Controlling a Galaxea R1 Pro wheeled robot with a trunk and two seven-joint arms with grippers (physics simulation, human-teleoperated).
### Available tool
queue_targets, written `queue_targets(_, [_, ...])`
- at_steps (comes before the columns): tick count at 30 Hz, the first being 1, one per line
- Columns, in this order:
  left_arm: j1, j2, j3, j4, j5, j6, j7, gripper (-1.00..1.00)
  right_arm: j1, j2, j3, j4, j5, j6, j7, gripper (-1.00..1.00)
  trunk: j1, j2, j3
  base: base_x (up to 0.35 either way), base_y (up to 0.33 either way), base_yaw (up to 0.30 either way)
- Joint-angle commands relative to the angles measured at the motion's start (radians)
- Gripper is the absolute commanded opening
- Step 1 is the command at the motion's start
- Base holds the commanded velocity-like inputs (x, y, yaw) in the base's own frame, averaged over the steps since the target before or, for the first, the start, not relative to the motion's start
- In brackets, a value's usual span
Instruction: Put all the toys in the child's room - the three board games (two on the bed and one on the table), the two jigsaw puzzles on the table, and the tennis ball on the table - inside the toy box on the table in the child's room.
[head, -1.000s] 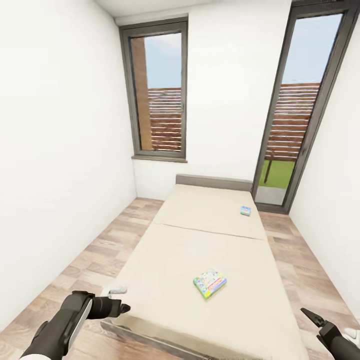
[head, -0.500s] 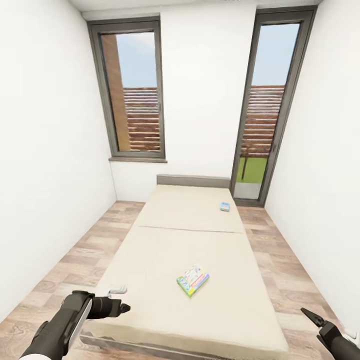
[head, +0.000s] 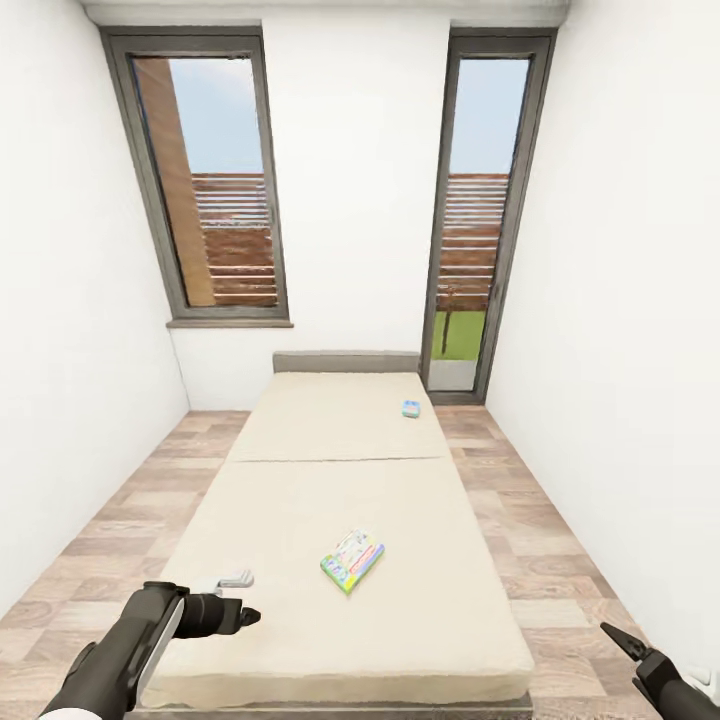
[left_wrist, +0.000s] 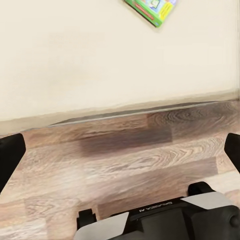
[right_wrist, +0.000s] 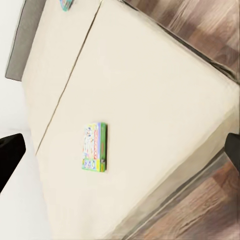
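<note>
Facing the foot of the low cream-beige bed (head: 300, 520), both grippers spread wide and empty, the robot must next reach the green-edged flat game box (head: 352, 560) on its near half, the small blue box (head: 411, 408) lying beyond.

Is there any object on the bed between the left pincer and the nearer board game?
Nothing visible stands between them. The left pincer hangs over the foot corner of the bed, and only bare mattress lies between it and the nearer board game. The second board game lies farther away, near the headboard.
</note>
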Motion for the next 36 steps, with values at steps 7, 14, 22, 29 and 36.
queue_targets(7, [0.000, 0.000, 0.003, -0.001, -0.008, 0.003, -0.007, 1.00, -0.001, 0.002, 0.000, 0.004, 0.002, -0.092, 0.003, 1.00, 0.001, -0.002, -0.002, 0.185, 0.000, -0.280])
queue_targets(14, [0.000, 0.000, 0.004, -0.001, -0.008, 0.004, -0.006, 1.00, -0.001, 0.002, 0.002, 0.004, 0.003, -0.106, 0.002, 1.00, 0.001, -0.002, -0.002, 0.099, 0.000, -0.280])
queue_targets(22, [0.000, 0.000, 0.006, -0.001, -0.008, 0.004, -0.006, 1.00, -0.001, 0.002, 0.008, 0.004, 0.003, -0.107, -0.002, 1.00, 0.001, -0.002, -0.002, 0.146, 0.031, -0.280])
queue_targets(29, [0.000, 0.000, 0.006, -0.001, -0.008, 0.005, -0.006, 1.00, -0.001, 0.003, 0.026, 0.003, 0.003, -0.107, -0.012, 1.00, 0.001, -0.002, -0.002, 0.028, 0.015, -0.280])
queue_targets(36, [0.000, -0.001, 0.007, -0.001, -0.008, 0.004, -0.003, 1.00, -0.003, 0.001, 0.074, -0.005, 0.004, -0.104, -0.054, 1.00, 0.001, -0.002, -0.002, 0.075, 0.091, -0.280])
